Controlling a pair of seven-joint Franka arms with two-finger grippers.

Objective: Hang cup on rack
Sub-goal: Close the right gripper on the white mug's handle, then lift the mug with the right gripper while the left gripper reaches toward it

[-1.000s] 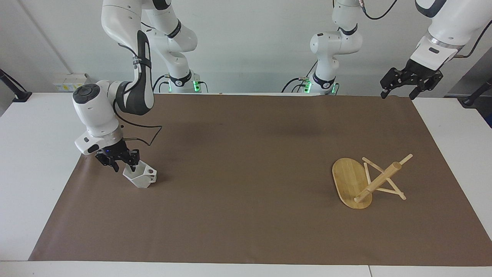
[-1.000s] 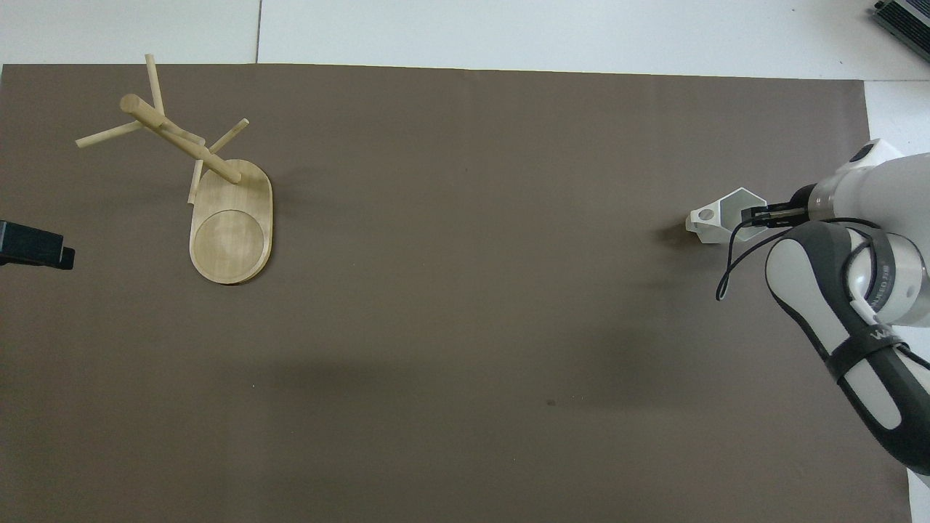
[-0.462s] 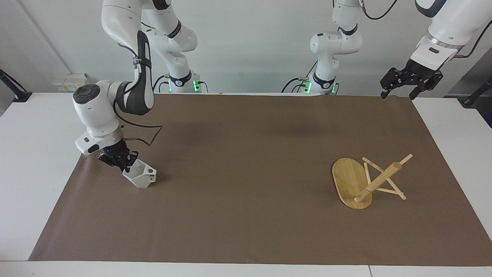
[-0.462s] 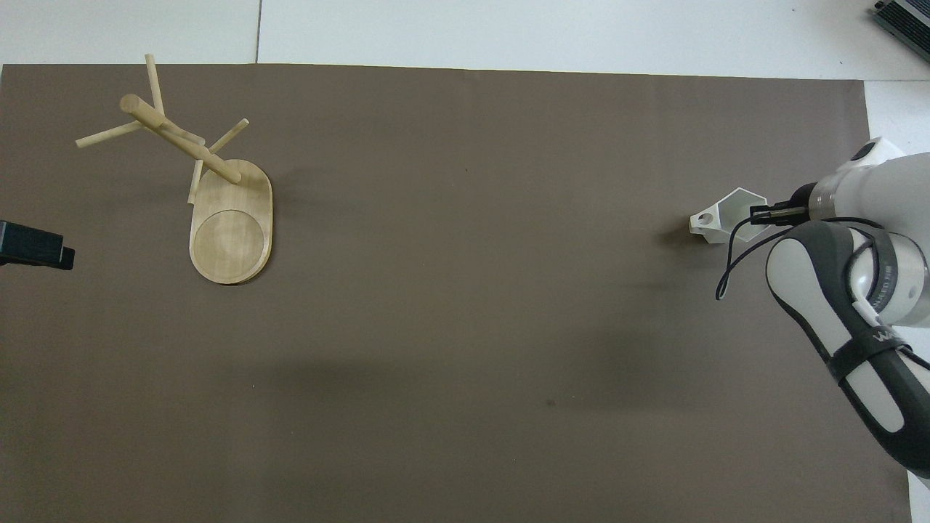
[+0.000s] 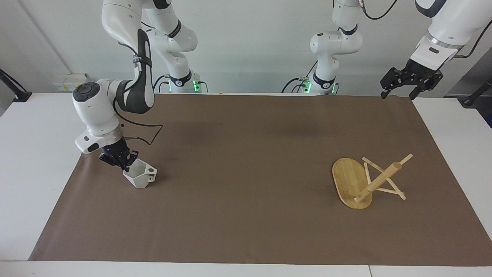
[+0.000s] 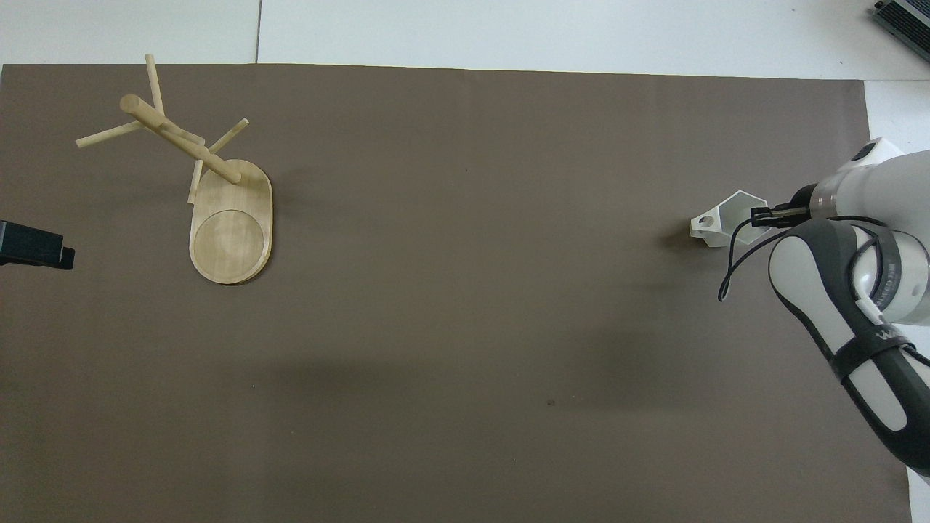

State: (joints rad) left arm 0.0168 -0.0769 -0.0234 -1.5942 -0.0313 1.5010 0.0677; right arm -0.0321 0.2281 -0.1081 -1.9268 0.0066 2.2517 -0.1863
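Covering most of the white table (image 5: 23,161), a brown mat (image 5: 246,169) carries both of the task's things, well apart from each other. The rack (image 5: 363,181), a light bamboo mug tree, stands toward the left arm's end of the mat on its oval base, its thick post and thin crossing pegs leaning away from the base in both views. The right arm reaches down from its base to the mat's other end, and the right gripper (image 5: 126,166) sits at the rim of the cup (image 5: 140,176), its fingers pressed together on the cup's wall, one inside the mouth and one outside. The small white faceted cup is upright, its mouth turned up toward the gripper and its pierced handle pointing toward the rack's end of the table; whether it touches the mat cannot be told. The left arm waits, the left gripper (image 5: 399,91) hanging spread wide and empty above the mat's corner at its own end.
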